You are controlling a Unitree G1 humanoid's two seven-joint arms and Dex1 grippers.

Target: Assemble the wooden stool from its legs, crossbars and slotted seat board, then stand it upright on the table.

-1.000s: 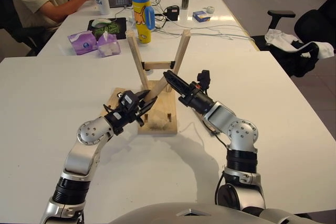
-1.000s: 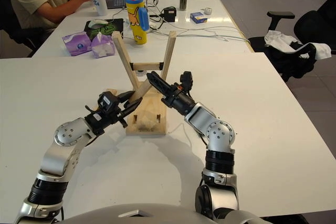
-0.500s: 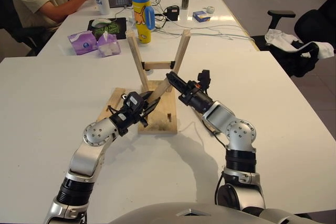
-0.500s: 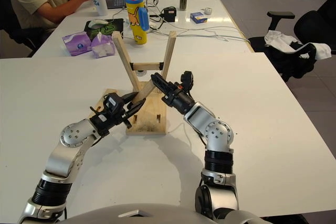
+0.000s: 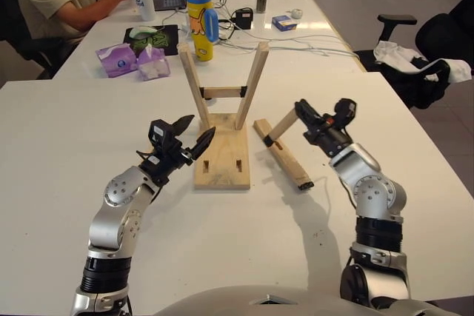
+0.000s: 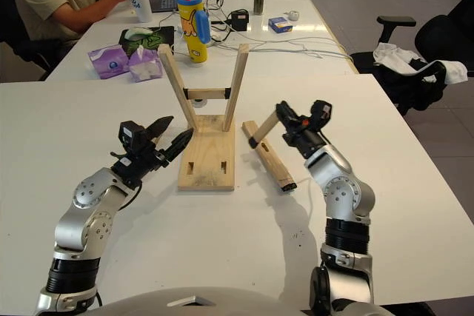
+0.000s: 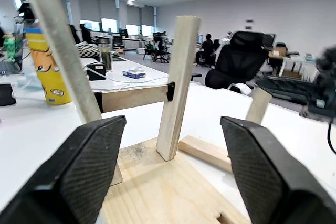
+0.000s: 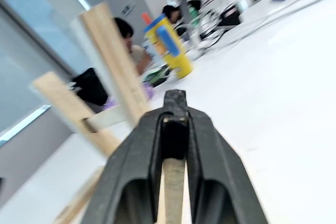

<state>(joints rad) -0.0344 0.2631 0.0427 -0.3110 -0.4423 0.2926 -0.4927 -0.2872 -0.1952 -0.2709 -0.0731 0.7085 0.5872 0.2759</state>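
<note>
Right gripper (image 5: 300,111) clenched on loose crossbar, 3 o'clock of seat board (image 5: 222,172) — likely staging for loose leg. Left gripper (image 5: 197,127) released, 9 o'clock — poised to steady board.

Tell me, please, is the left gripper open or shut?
Open: the left gripper is spread wide and empty, hovering beside the seat board.

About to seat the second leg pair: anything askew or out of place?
Yes. The second leg pair is incomplete: one leg lies on the table right of the seat board, a crossbar held in the right gripper. The board's near slots are empty; the first leg pair stands at its far end.
</note>
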